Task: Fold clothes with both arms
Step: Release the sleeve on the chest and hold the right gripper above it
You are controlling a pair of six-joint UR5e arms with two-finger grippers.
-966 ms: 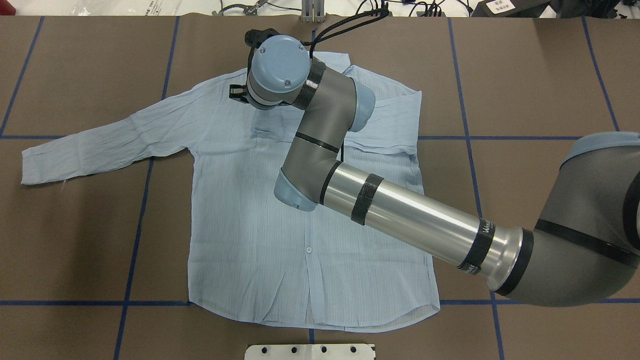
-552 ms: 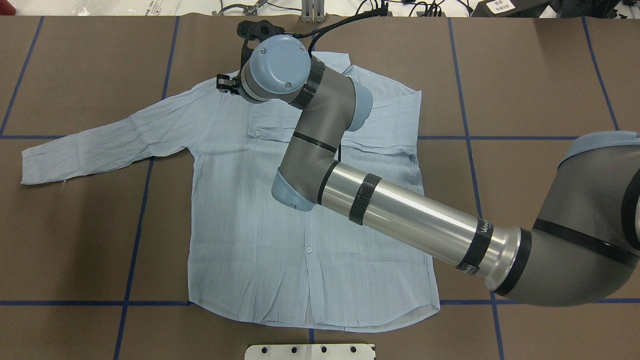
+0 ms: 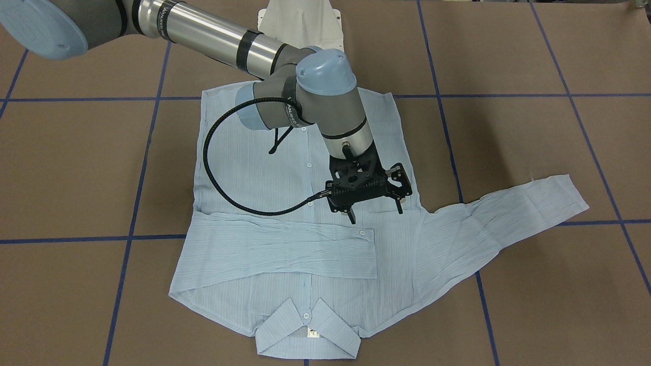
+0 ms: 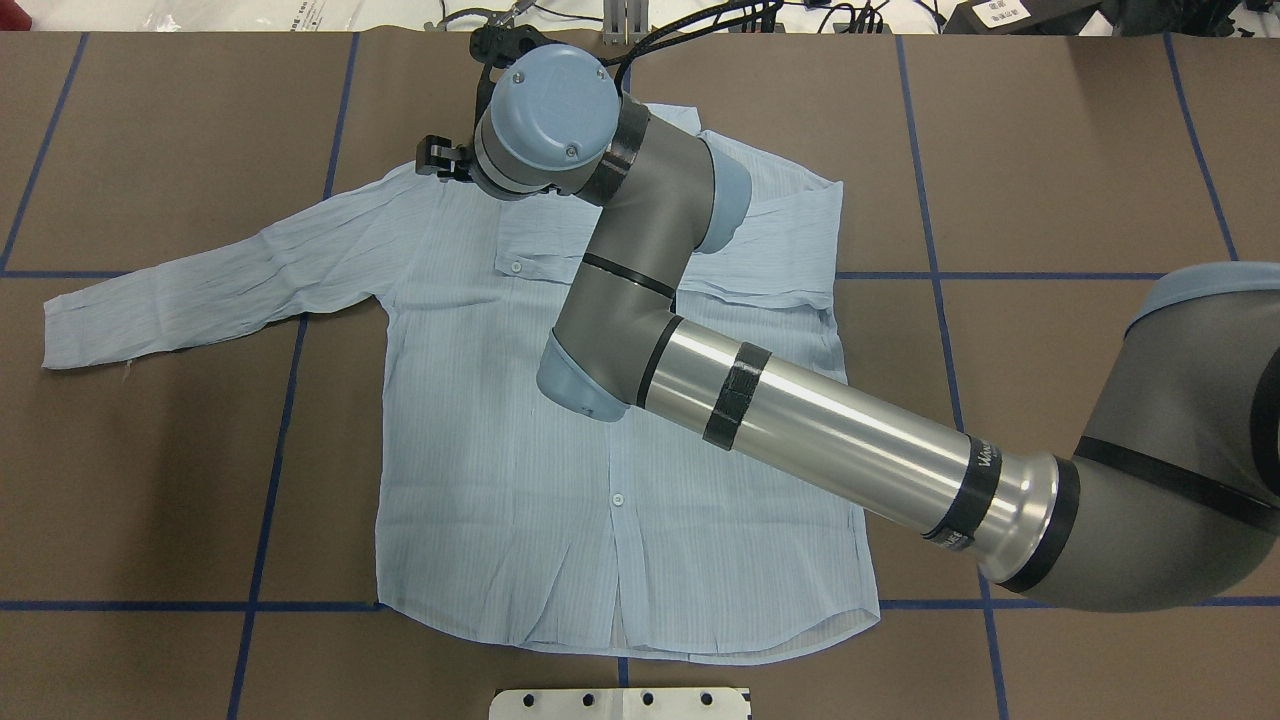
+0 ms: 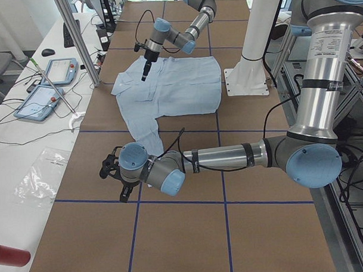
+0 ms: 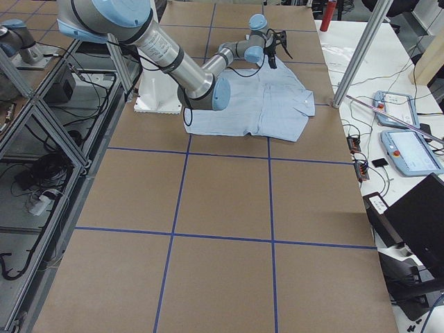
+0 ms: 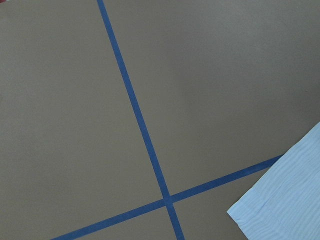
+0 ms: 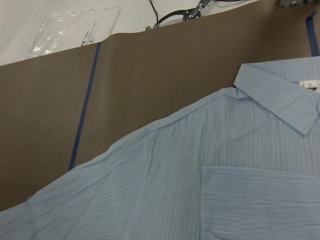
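The clothes are one light blue striped shirt (image 3: 244, 168) (image 4: 480, 450), lying flat and front up on the brown table. Its collar (image 3: 307, 330) points away from the robot. One sleeve (image 3: 285, 249) is folded across the chest. The other sleeve (image 3: 508, 213) (image 4: 200, 280) stretches out sideways. My right gripper (image 3: 376, 213) hangs open and empty well above the chest, beside the folded cuff. My left gripper (image 5: 111, 174) shows only in the exterior left view, high over bare table near the outstretched cuff (image 7: 290, 200); whether it is open I cannot tell.
The white pedestal base (image 4: 620, 703) stands at the near table edge. Blue tape lines (image 4: 270, 480) grid the brown cover. Beyond the far edge lie cables, a plastic bag (image 8: 75, 27) and tablets (image 5: 57, 72) on a white side table.
The right gripper has risen a little. The shirt lies as before.
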